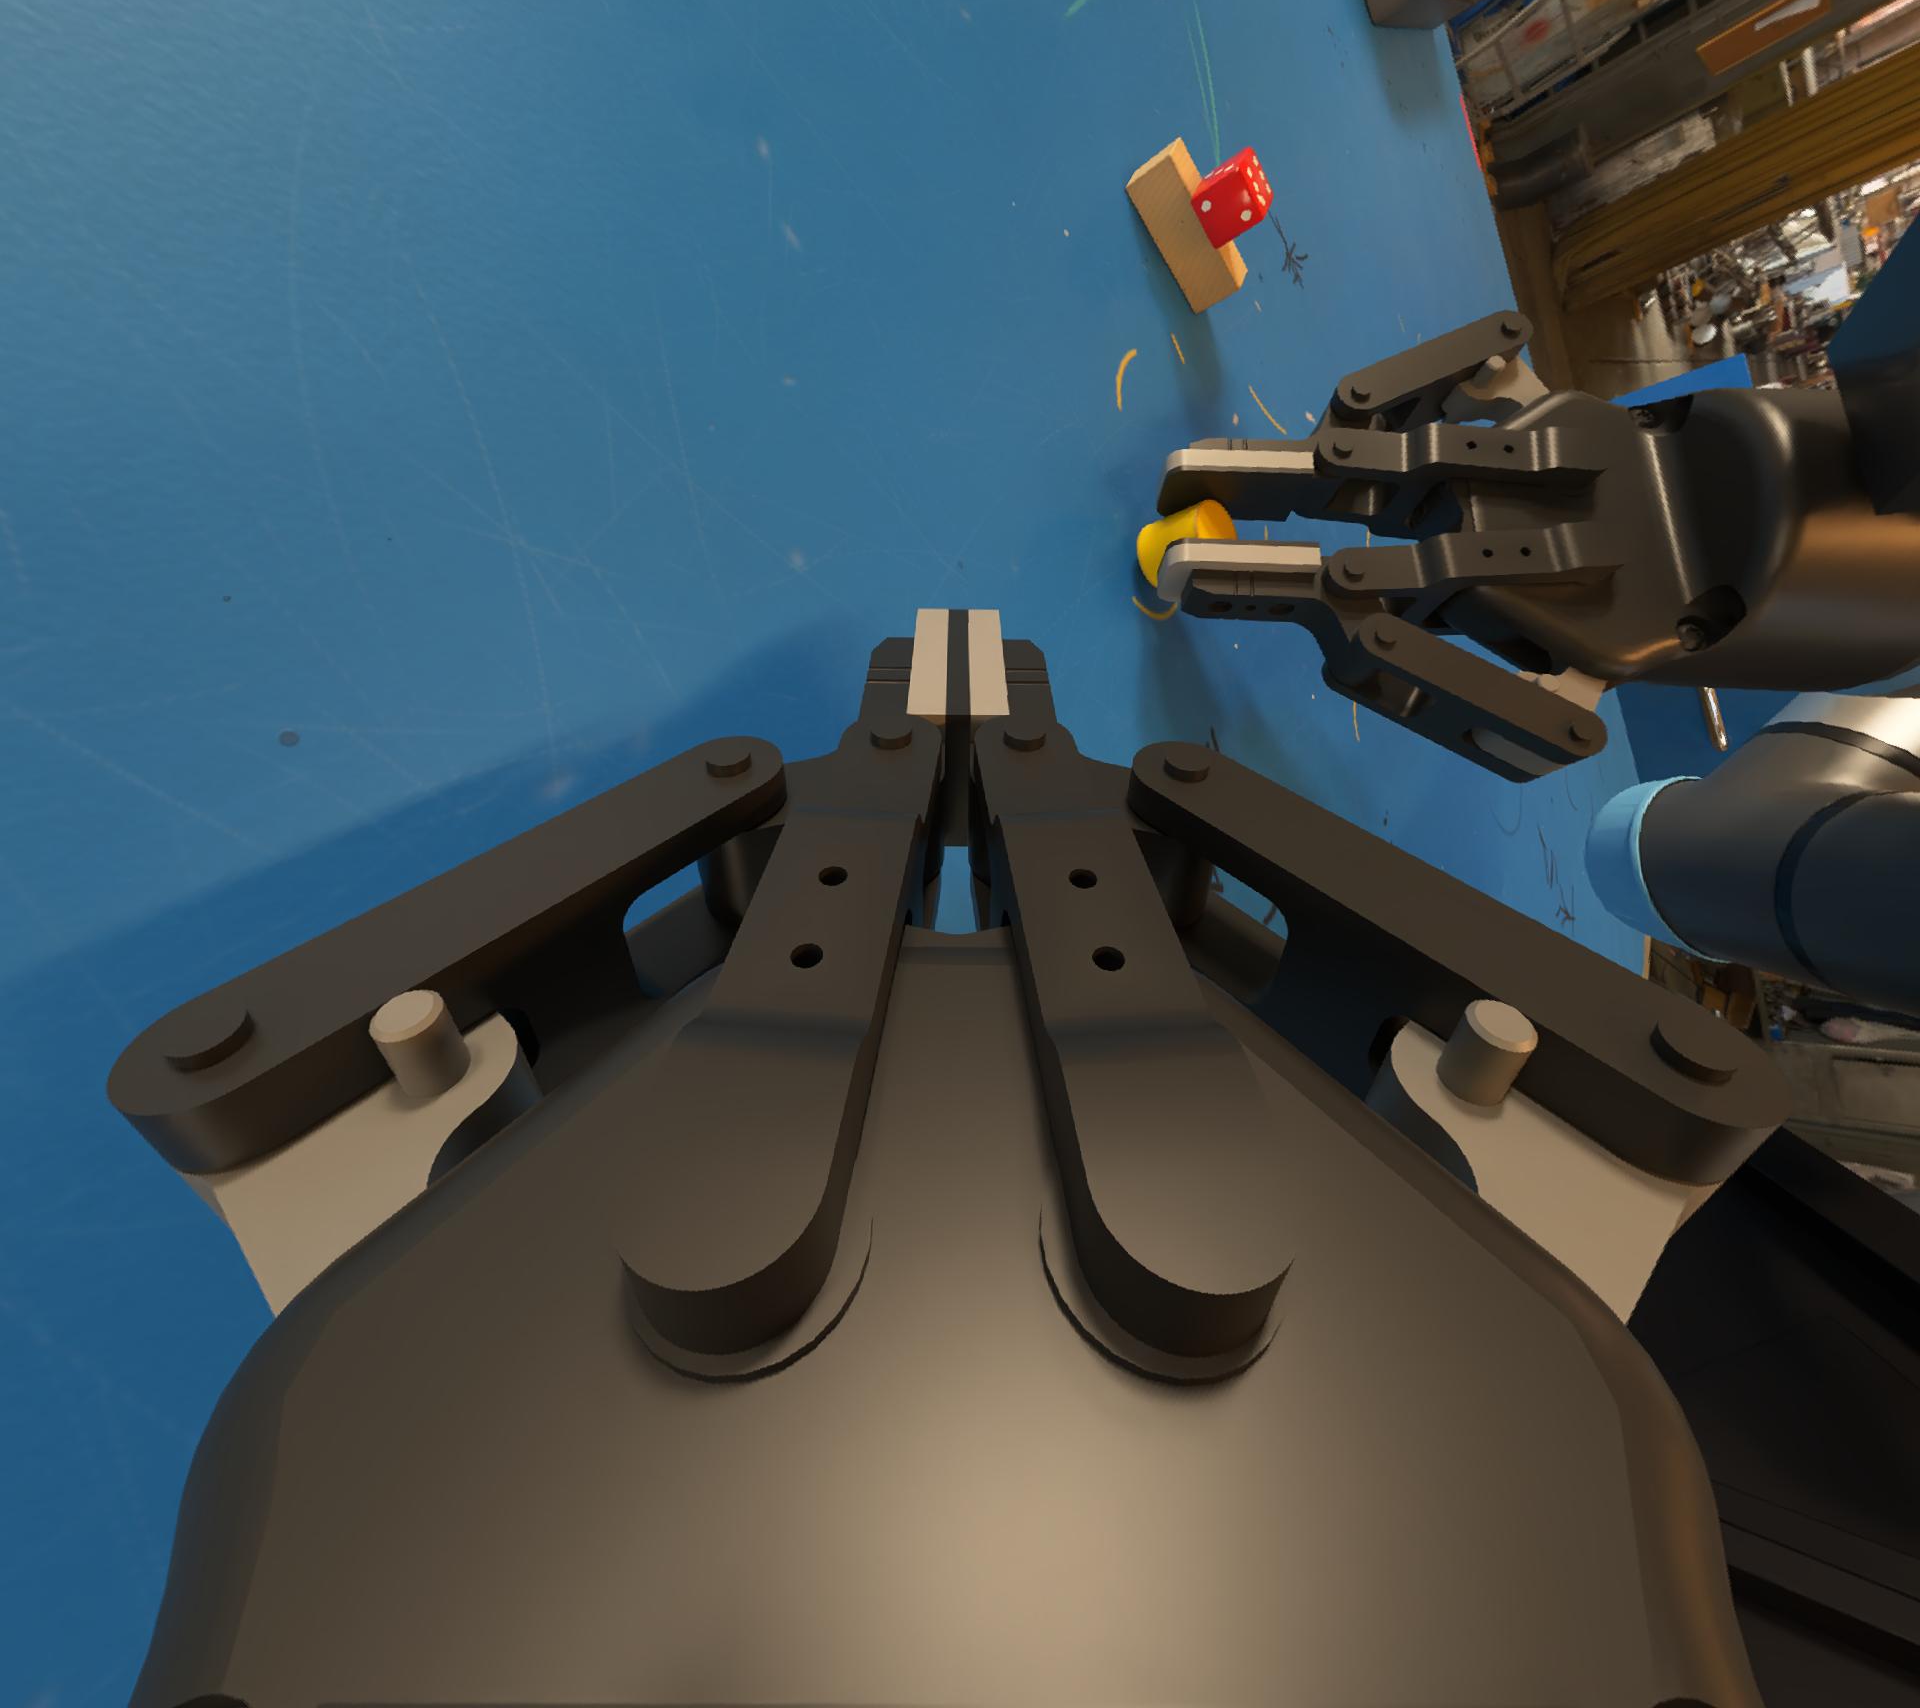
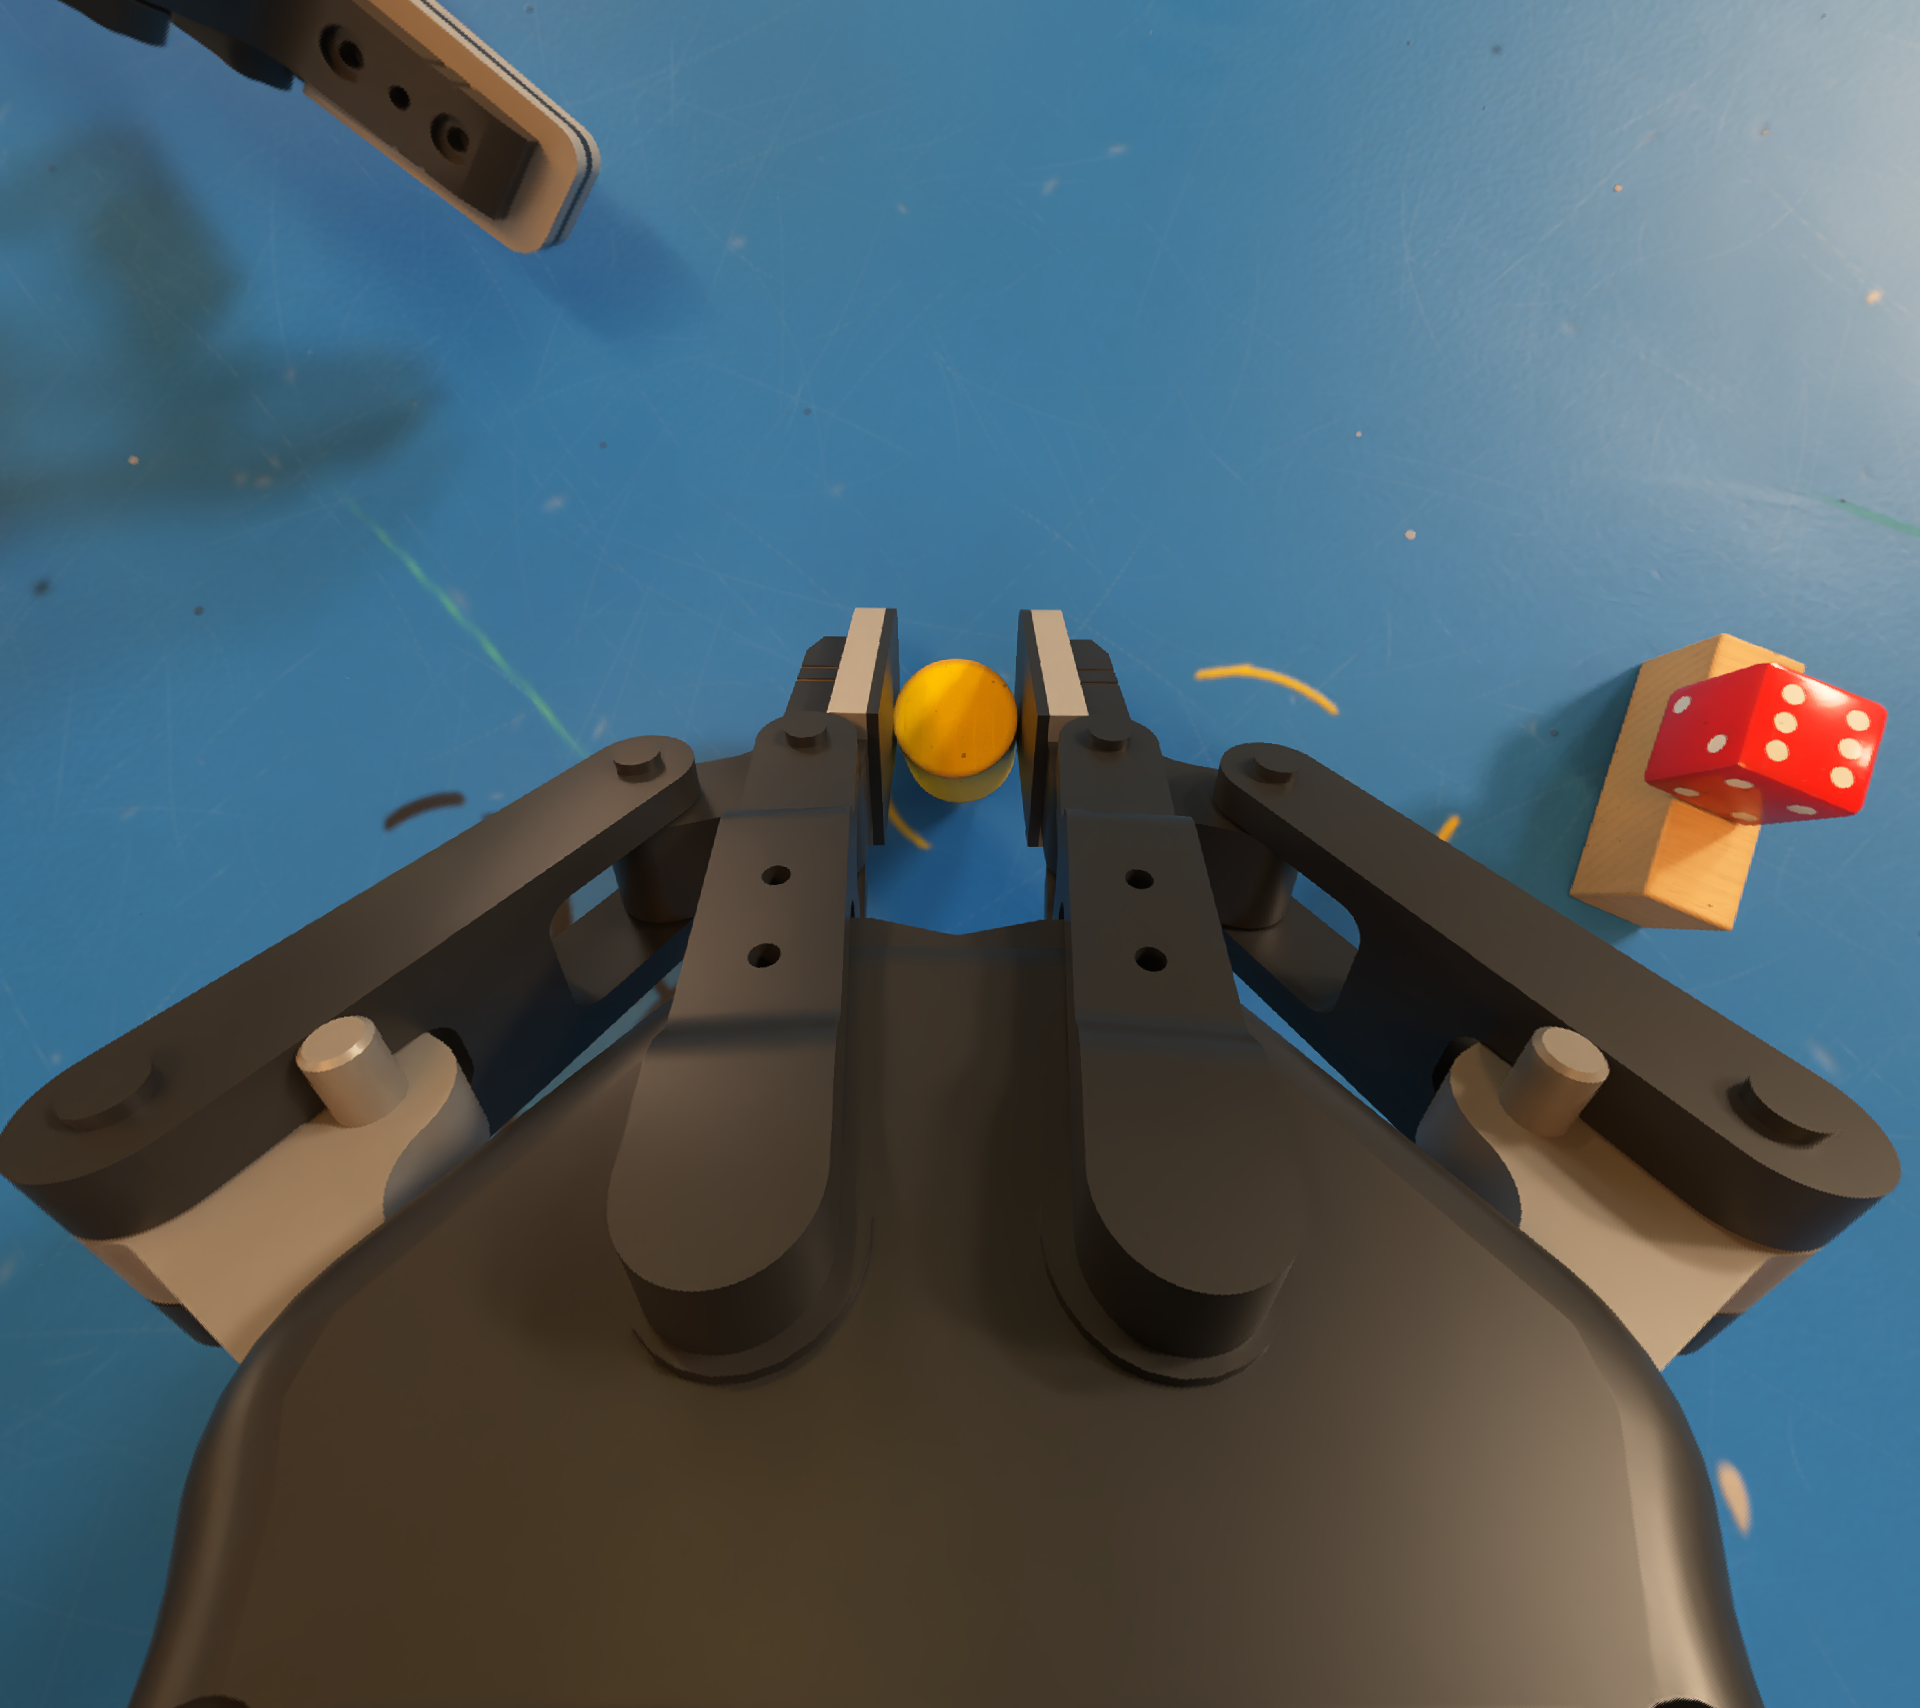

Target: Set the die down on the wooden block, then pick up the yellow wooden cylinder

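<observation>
Upper left of the right wrist view: left gripper (image 2: 540,204), jaws pressed together on nothing, well apart from the work. Centre: right gripper (image 2: 956,723), jaws straddling the yellow cylinder (image 2: 954,718), pads at its sides though firm contact unclear; standing on the blue surface (image 2: 1143,308). Far right: die (image 2: 1766,744) on the wooden block (image 2: 1662,858), overhanging its edge. Risk: smooth round wood slipping from a loose grip; a rightward swing toppling the die. Open room ahead and leftward.

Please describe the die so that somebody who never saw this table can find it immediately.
On the blue table, find the pale wooden block lying flat. The die sits on it. It is the only red thing, a small cube with white dots; the yellow cylinder nearby is round.
</observation>
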Robot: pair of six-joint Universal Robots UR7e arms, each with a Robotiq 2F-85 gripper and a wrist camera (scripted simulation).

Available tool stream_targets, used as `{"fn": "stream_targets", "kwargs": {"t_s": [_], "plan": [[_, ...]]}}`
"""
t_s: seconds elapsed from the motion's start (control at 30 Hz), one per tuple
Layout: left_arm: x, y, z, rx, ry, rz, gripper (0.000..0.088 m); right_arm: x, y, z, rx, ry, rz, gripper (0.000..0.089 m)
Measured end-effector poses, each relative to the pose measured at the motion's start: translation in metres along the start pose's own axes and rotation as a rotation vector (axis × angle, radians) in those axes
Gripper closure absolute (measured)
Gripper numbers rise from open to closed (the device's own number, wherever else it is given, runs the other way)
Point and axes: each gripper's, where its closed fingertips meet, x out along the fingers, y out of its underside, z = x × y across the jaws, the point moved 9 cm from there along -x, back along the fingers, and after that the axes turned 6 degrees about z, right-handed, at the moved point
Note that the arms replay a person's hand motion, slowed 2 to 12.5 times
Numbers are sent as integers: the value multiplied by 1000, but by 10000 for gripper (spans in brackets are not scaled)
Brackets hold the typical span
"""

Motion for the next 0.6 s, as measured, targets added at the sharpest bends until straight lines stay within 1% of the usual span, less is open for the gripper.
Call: {"fn": "stream_targets", "kwargs": {"t_s": [0.17, 0.4, 0.6], "plan": [[0, -2, 0, 5, -6, -3, 882, -5, -4, 0, 21, -21, -54, 689], [2, -6, 0, 10, -17, -3, 882, -15, -8, -4, 76, -66, -142, 689], [3, -10, 2, 3, -26, 3, 882, -23, -10, -8, 116, -91, -192, 689]]}}
